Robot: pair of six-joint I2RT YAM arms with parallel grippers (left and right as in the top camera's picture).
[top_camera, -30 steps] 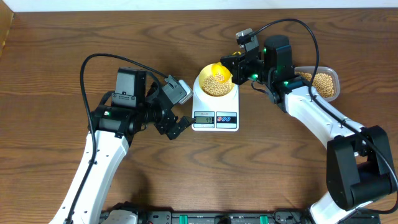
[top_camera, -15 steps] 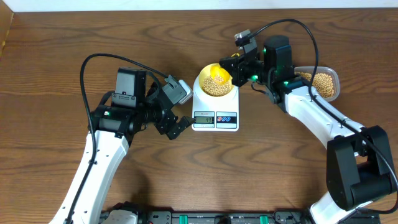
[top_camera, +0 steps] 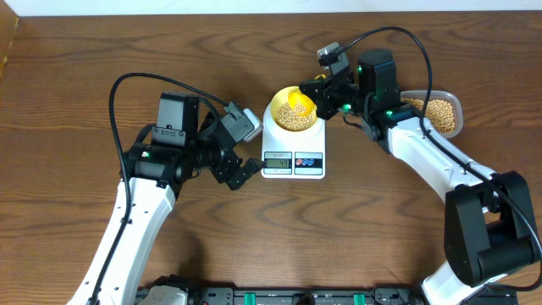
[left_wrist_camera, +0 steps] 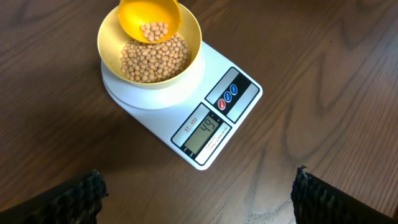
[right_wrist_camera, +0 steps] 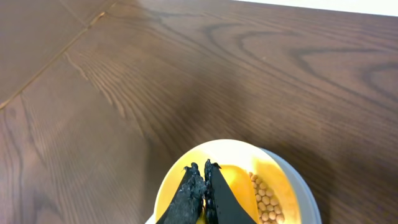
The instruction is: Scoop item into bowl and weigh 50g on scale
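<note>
Yellow scoop [left_wrist_camera: 140,15], pinched in the right gripper [right_wrist_camera: 202,168], tips over the bowl's [left_wrist_camera: 104,46] 12 o'clock rim, seemingly trickling beans [left_wrist_camera: 152,59] in slowly, bowl centred on the scale [left_wrist_camera: 186,99], while the left gripper [left_wrist_camera: 199,199] hangs spread at the scale's 9 o'clock, probably watching the display.

We see our left arm [top_camera: 140,212] and right arm [top_camera: 432,157] in white shells with black joint housings; a thin black cable [top_camera: 135,78] arcs above each, and small green lights [top_camera: 389,112] glow at joints.
</note>
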